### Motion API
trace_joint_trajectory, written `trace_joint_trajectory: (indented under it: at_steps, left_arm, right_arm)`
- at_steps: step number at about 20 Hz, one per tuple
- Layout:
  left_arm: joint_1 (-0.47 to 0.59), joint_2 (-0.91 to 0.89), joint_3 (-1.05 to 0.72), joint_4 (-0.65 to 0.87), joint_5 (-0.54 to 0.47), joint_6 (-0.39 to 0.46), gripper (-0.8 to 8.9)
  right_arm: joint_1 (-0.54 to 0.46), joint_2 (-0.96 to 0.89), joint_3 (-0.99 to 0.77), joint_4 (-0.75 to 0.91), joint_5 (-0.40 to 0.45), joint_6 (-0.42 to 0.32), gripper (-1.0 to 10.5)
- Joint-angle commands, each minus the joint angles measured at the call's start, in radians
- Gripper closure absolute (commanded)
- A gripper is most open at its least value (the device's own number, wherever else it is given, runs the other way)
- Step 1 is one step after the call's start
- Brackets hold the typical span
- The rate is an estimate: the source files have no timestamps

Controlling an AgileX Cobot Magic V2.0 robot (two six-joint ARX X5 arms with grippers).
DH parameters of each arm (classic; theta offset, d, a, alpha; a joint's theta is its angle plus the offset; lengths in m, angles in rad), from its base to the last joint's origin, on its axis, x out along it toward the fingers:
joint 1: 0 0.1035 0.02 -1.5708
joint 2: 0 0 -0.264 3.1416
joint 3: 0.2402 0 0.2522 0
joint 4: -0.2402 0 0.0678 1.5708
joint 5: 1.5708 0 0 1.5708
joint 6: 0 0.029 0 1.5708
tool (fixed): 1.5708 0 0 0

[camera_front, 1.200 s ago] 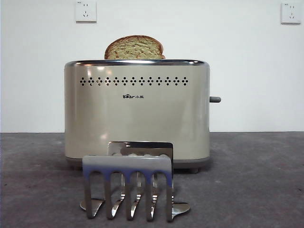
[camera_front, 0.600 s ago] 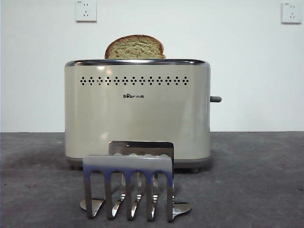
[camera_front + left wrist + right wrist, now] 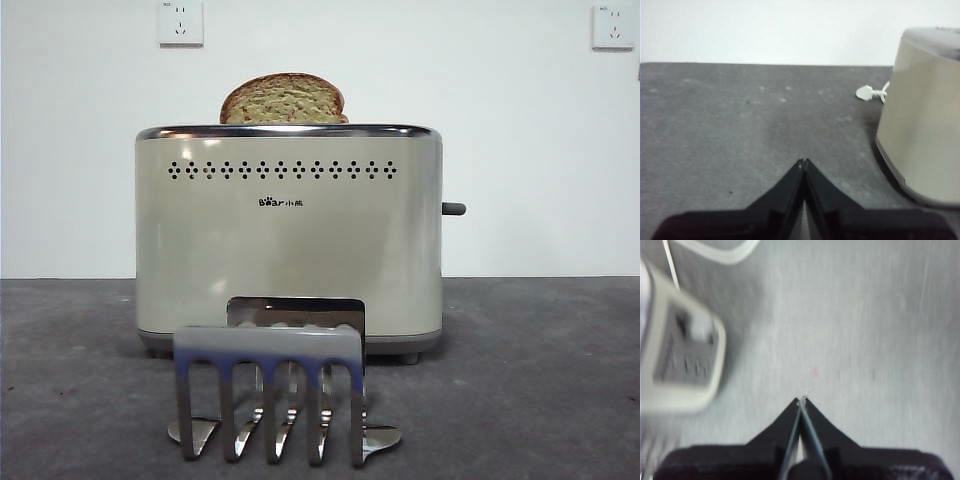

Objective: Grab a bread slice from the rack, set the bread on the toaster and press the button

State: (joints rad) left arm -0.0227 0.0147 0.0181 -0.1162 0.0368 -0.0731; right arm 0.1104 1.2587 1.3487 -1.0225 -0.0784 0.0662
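The slice of bread (image 3: 284,100) stands upright in the top of the cream toaster (image 3: 289,235), its rounded top showing above the chrome rim. The grey button (image 3: 453,209) sticks out of the toaster's right narrow side. The empty steel rack (image 3: 272,390) stands in front of the toaster. My left gripper (image 3: 803,162) is shut and empty, low over the table beside the toaster's body (image 3: 920,115). My right gripper (image 3: 802,400) is shut and empty, above the table; the blurred narrow side of the toaster (image 3: 682,345) with its button (image 3: 700,330) shows in its view. Neither gripper shows in the front view.
Two white wall sockets (image 3: 180,22) (image 3: 612,27) are on the back wall. A white plug and cable (image 3: 870,92) lie on the table behind the toaster. A white cable (image 3: 715,252) also shows in the right wrist view.
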Motion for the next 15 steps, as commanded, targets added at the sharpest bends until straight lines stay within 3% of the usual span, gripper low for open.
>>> trace_joint_trajectory:
  at_steps: [1, 5, 15]
  left_arm:
    - [-0.018, -0.011, -0.01, -0.037, -0.073, -0.008, 8.17]
    - [-0.048, -0.011, -0.01, -0.052, -0.112, 0.06, 8.17]
    - [-0.048, 0.01, -0.01, -0.044, -0.108, 0.055, 8.17]
  right_arm:
    - [0.0, 0.01, -0.004, 0.083, 0.001, -0.005, 9.5]
    - [0.0, 0.013, -0.004, 0.18, 0.002, -0.005, 9.5]
    - [0.0, 0.014, -0.004, 0.209, 0.002, -0.005, 9.5]
